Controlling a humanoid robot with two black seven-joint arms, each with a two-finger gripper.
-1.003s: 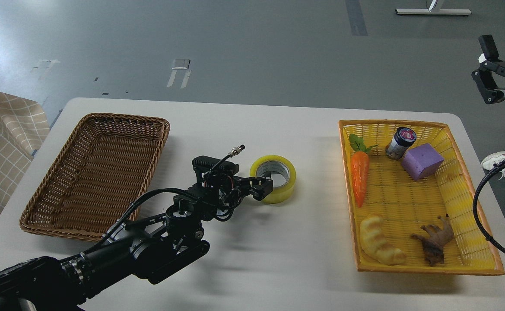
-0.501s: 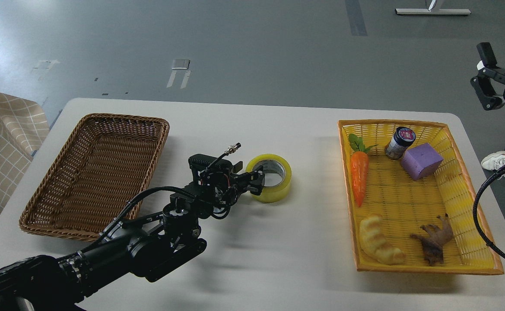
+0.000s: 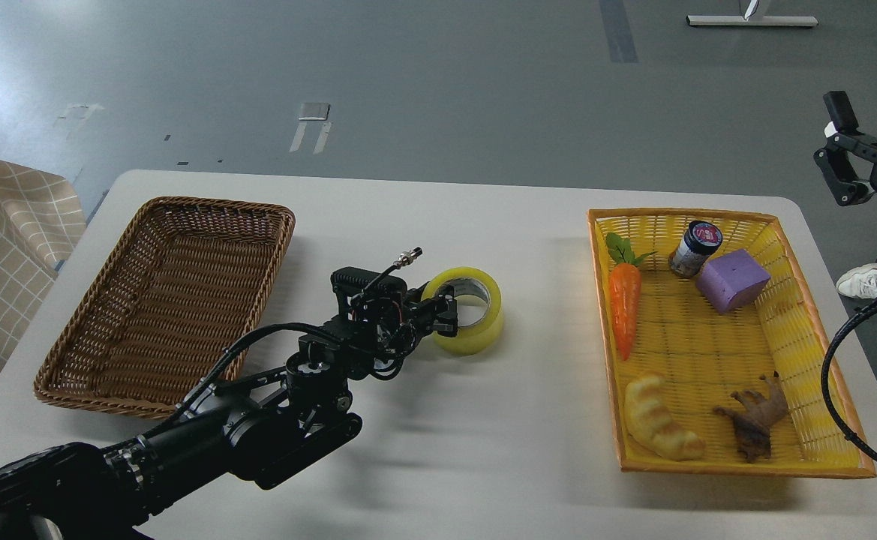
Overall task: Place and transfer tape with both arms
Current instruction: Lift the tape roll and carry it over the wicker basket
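Note:
The tape [image 3: 476, 330], a yellow translucent roll with a grey core, sits mid-table between the two baskets. My left gripper [image 3: 444, 315] comes in from the lower left and is shut on the roll's left wall, one finger inside the ring and one outside. The roll looks slightly tilted; I cannot tell if it is off the table. My right gripper [image 3: 833, 150] is open and empty, high beyond the table's far right corner, well away from the tape.
A brown wicker basket [image 3: 63, 360] stands at the left. A yellow basket [image 3: 821, 442] at the right holds a carrot [image 3: 624, 304], a small jar [image 3: 695, 248], a purple block [image 3: 732, 280], a croissant toy [image 3: 659, 427] and a brown animal figure [image 3: 757, 420].
My left gripper has closed on the tape's wall and drawn the roll a little to the left. My right gripper has moved downward at the right edge.

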